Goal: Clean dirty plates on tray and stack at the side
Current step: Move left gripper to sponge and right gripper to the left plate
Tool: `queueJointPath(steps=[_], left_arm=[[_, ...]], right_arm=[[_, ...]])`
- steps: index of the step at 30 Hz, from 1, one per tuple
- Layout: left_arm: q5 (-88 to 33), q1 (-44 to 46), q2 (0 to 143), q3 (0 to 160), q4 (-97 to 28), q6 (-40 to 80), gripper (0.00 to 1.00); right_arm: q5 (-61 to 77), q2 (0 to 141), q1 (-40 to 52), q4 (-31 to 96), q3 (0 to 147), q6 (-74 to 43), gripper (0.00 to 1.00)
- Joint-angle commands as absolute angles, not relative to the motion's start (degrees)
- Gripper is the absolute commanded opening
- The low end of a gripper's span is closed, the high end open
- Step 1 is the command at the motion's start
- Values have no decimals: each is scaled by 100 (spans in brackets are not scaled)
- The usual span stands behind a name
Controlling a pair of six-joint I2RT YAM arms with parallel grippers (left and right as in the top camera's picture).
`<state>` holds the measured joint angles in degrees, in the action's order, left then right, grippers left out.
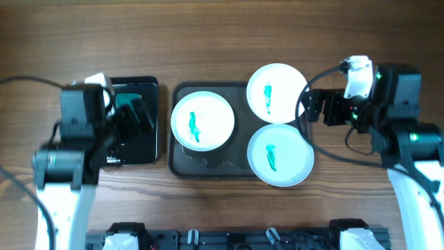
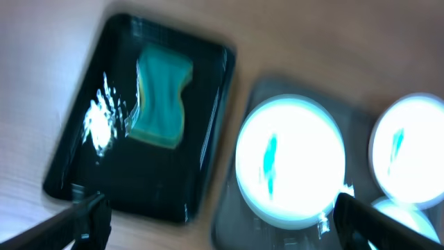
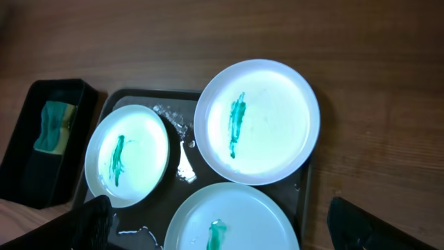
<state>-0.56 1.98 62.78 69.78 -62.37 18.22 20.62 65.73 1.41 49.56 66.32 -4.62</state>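
so, three green-smeared white plates [image 1: 202,120] on a dark tray [image 1: 208,165], sponge [image 2: 161,97] alongside

At the middle of the worktop [image 1: 222,35], a tray [image 1: 182,165] carried the left plate [image 1: 202,120] on its left half and, on its right, the far plate [image 1: 277,92] behind the near plate [image 1: 280,155], both overhanging its edge, while a sponge [image 2: 161,96] lay in a container [image 1: 149,125] just left of the tray.

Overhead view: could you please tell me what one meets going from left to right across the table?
black sponge tray → left plate → right tool, open. The upper right plate and lower right plate share one column, so I leave them out.
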Motion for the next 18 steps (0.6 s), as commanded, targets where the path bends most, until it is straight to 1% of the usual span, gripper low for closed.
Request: queueJointPath(steps=[1,3,4,6,7,8,12,15,17,18], left_arm=[[-917,209,7192,7736,-6608,2189,100],[-854,209,7601,7730,-6576,2154,100],[-851,209,7793,7730,-6567,2147,100],[-797,209,8110,7728,-6543,2150,100],[-764,209,8250,7728,-6528,2154,100],[-705,196,8388,7728,-6453,2307,100],[69,1,8484,7800,-6462,2480,100],[257,-266,8488,7824,-6584,2613,100],[270,-366,8497,7824,-6582,2576,100],[270,-429,8497,7824,-6584,2576,100]], right_arm=[[2510,7013,128,5015,6781,-858,100],[2620,7253,134,5026,6781,-897,98],[2624,7363,163,5026,6781,-915,93],[2606,7548,303,5015,6783,-1070,86],[2567,7703,451,5004,6783,-1184,81],[2475,7881,628,4991,6792,-1310,74],[2178,9098,1564,4982,7244,-1710,60],[2182,9922,2043,4431,7389,-1931,57],[2182,10289,2246,4182,7389,-1892,51],[2180,10473,2340,4010,7389,-1876,50]])
